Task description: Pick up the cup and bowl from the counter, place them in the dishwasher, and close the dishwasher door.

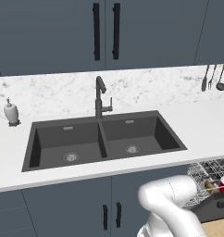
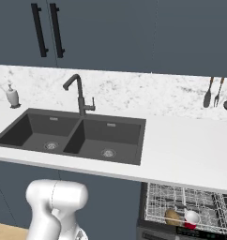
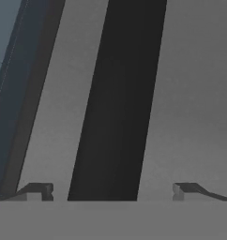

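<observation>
Claw (image 3: 108,191): spread wide, holding nothing, tips either side of the black handle (image 3: 115,101) on the dishwasher door (image 3: 190,93).
Cup (image 2: 192,218): in the dishwasher rack (image 2: 157,199).
Bowl (image 2: 172,216): just behind the cup.
Counter (image 2: 190,150): above the rack.

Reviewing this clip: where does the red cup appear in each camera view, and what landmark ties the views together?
Left base view: the cup lies at the far right edge, low, in the dishwasher rack.
Right base view: lower right, in the rack, in front of the bowl.
Hand view: none to place; a dark bar on a grey panel.
Shared landmark: the double sink.
</observation>
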You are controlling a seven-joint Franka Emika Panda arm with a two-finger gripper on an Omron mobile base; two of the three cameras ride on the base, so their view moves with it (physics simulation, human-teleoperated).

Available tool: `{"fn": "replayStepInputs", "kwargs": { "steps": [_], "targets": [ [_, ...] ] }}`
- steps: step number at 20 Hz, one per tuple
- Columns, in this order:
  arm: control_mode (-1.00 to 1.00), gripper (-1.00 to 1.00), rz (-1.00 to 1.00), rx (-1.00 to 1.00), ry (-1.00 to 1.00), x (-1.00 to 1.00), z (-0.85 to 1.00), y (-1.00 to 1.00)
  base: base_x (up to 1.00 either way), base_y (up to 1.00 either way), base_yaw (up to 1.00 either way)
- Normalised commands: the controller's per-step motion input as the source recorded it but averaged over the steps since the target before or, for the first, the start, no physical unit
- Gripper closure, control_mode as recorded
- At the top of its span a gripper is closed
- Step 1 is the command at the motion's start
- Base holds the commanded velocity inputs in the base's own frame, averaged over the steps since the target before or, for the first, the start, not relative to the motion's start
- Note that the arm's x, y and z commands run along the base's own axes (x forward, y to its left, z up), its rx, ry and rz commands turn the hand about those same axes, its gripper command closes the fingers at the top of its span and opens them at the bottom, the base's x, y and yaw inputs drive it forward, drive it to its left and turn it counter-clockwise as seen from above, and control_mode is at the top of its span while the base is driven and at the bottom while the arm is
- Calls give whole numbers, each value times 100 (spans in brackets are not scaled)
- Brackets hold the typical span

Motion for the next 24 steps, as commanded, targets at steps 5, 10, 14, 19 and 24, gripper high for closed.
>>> {"fn": "replayStepInputs", "kwargs": {
  "steps": [5,10,14,19,24],
  "targets": [
    [-100,-100,0,-7,6,100,0,1,0,0,0],
    [-100,-100,0,-6,5,94,0,3,0,0,0],
    [-100,-100,0,-6,5,84,0,2,0,0,0],
    [-100,-100,0,-5,3,78,0,0,0,0,0],
    [-100,-100,0,-1,0,54,-2,2,0,0,0]
  ]
}}
